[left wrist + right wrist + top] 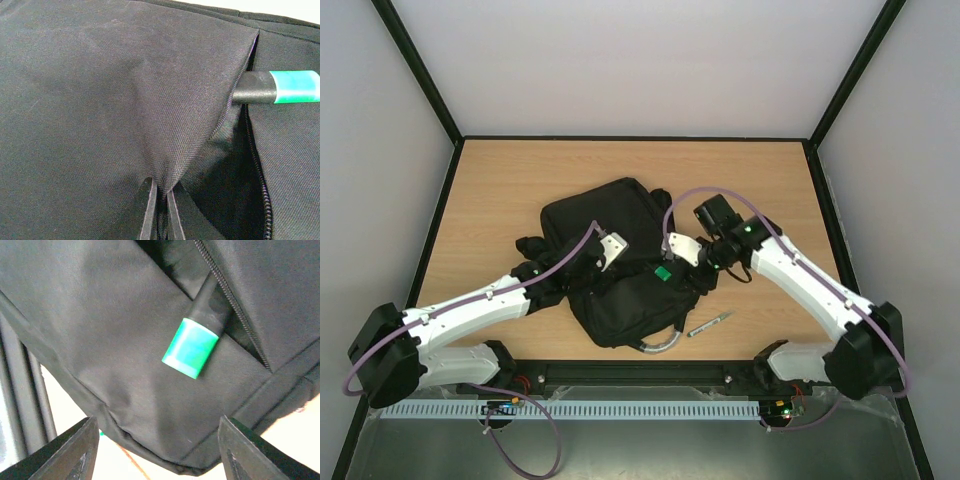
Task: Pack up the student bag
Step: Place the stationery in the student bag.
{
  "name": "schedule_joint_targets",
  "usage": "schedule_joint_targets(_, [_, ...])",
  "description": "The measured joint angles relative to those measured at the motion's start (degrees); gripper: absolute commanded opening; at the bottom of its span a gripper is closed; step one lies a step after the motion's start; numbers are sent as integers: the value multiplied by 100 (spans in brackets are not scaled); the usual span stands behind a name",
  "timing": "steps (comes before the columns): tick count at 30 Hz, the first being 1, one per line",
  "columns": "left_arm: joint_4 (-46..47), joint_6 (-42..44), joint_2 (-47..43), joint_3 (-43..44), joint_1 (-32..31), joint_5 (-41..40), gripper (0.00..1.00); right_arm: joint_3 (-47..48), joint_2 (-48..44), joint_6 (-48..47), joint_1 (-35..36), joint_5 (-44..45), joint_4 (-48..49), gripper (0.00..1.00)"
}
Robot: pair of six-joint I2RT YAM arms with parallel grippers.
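Evidently an insertion step is in hand: the student bag (590, 215) lies mid-table (500, 180) between the two arms, and a green-capped highlighter (192, 345) is seen half inside its opening, the cap end resting outside on the fabric. The edge of the opening is pinched and lifted by the left gripper (160, 212), whose jaws are closed tight on the cloth. The right gripper (157, 452) is held near the highlighter with its jaws well apart and nothing between them. It is judged that the highlighter must next be pushed fully in past the zip (257, 165) with the flap held up; a pen (710, 323) beside the bag is not yet packed.
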Motion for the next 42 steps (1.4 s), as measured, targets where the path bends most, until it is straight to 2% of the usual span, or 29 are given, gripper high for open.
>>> schedule_joint_targets(4, [-2,0,-33,0,0,0,4,-560,-494,-787,-2,352,649,68])
schedule_joint_targets(9, [-7,-2,-76,0,0,0,4,-573,-234,-1252,-2,570,1270,67])
schedule_joint_targets(16, [-9,0,-103,0,0,2,4,-577,28,-1541,2,697,1670,65])
schedule_joint_targets(42, [-11,0,-103,0,0,0,4,-651,426,-2249,83,195,1606,70])
